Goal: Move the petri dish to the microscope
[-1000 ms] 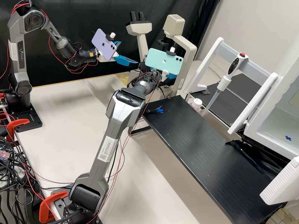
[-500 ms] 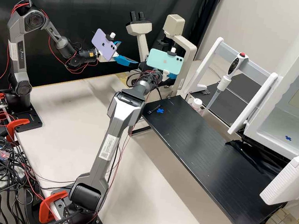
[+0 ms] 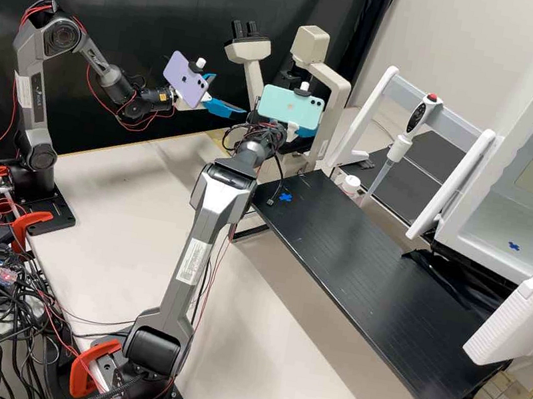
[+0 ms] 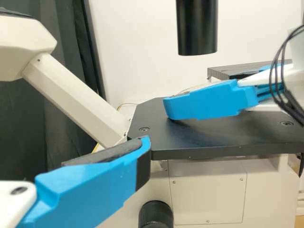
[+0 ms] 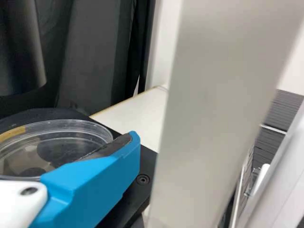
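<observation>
In the high view my left gripper stands open and holds nothing, left of the microscope; in the left wrist view one finger of that left gripper shows before the stage. My right gripper, partly behind its phone, is at the microscope. The left wrist view has it over the black stage, beneath the objective. In the right wrist view the clear petri dish lies against the pad of the right gripper, which looks shut on it; its other finger is hidden there.
The microscope's pale upright stands close beside the right gripper. A black raised platform runs toward the front right. Behind it are a pipette on a white stand, a small white-capped bottle and an open white chamber.
My right gripper has shifted slightly left at the microscope, and its dangling cable has swung over the platform's corner. The left arm has kept still.
</observation>
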Tool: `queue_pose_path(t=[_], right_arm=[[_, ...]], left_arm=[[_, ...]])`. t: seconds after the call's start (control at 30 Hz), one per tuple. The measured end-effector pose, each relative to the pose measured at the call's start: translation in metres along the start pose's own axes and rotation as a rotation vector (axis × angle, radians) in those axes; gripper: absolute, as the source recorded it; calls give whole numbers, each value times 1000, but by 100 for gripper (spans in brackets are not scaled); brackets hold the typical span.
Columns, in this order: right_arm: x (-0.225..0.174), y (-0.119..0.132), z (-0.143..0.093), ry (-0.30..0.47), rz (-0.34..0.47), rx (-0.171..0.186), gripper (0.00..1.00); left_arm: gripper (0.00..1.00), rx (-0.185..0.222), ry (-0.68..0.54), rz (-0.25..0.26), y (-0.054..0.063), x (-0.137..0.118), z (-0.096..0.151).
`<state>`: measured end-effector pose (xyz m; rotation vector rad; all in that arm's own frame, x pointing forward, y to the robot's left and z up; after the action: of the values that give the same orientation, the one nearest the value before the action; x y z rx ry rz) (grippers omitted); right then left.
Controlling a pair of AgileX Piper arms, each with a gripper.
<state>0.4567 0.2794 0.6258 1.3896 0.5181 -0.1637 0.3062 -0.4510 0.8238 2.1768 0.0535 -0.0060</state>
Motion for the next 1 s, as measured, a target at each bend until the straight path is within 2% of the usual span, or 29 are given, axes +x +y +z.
queue_pose_path(t=[0.2, 0.47, 0.5, 0.6, 0.8, 1.0], right_arm=[[2, -2, 2, -14, -6, 21, 0], [2, -4, 0, -14, -14, 14, 0], [2, -4, 0, -14, -14, 14, 100], [2, -5, -1, -8, -14, 10, 100], [1, -9, -3, 6, -17, -21, 100], [1, -9, -3, 6, -18, -28, 100]], left_arm=[[100, 0, 0, 0, 0, 0, 0], [100, 0, 0, 0, 0, 0, 0], [100, 0, 0, 0, 0, 0, 0], [100, 0, 0, 0, 0, 0, 0], [100, 0, 0, 0, 0, 0, 0], [100, 0, 0, 0, 0, 0, 0]])
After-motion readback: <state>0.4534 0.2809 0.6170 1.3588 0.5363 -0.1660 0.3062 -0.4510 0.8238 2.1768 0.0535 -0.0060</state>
